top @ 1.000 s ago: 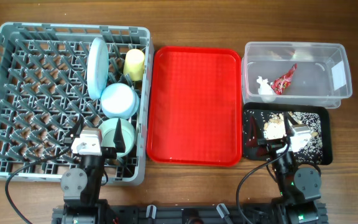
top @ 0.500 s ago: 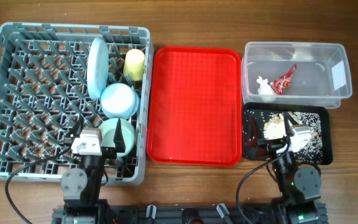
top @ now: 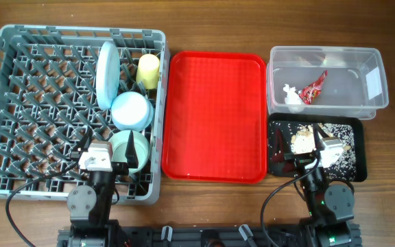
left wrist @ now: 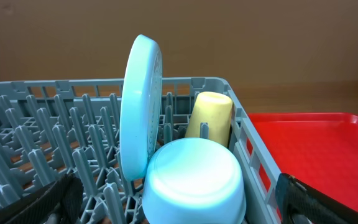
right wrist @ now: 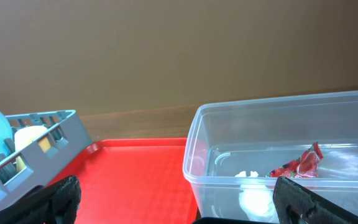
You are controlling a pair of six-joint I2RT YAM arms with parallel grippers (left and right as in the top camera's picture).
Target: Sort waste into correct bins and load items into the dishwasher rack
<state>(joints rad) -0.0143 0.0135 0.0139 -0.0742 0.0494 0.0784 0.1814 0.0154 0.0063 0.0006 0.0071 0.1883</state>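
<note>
Jaws apart, pegged grey rack (top: pixel 19 103), crinkled wrapper (top: pixel 315 87)

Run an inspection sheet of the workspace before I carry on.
Surface: wooden table, no spills seen.
Job's things: plate, cup, blue bowl and green bowl sit in the rack. The wrapper and tissue are in the tub. Food scraps are in the black tray. The fork and spoon are not made out.
Clutter: red tray, nothing on it.
Grippers: left gripper over the rack, jaws open. Right gripper by the black tray, jaws open. Neither holds anything.
Cables: left cable crosses the rack's front edge. Right cable lies on the table.
Surroundings: plain brown backdrop, nothing else seen.
</note>
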